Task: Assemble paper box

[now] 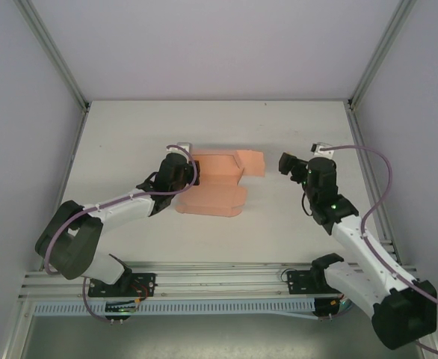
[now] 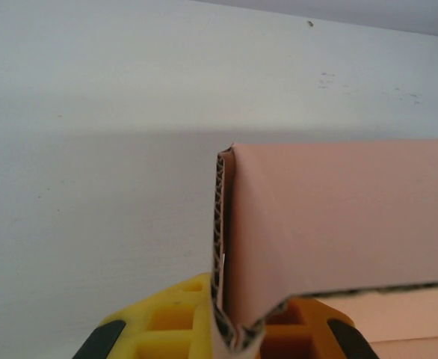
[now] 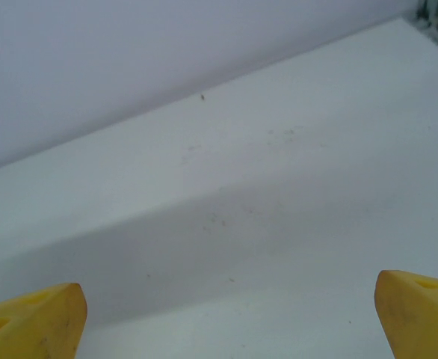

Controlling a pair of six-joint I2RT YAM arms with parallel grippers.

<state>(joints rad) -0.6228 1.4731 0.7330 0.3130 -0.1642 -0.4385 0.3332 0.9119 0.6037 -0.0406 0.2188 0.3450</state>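
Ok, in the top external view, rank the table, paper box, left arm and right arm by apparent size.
1. table
2. left arm and right arm, too alike to rank
3. paper box

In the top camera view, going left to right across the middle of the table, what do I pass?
The left gripper, shut on the box's left edge → the paper box, partly folded → the right gripper, open and apart from the box.
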